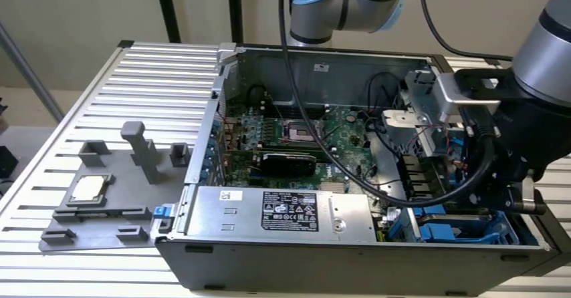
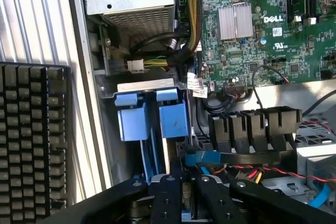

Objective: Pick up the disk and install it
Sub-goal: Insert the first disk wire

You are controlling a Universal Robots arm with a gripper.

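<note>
Black looping cables and blue plastic drive-bay tabs crowd the open grey computer case's corner bay; the ribbed metal surface beside it lies open.

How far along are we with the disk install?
Pickup does not look done: the gripper appears closed with no disk in it, at the drive bay inside the open case. In hand: nothing; the blue frames sit in the drive bay. Left: picking up the disk and seating it.

exterior high above case, wrist close inside
</note>
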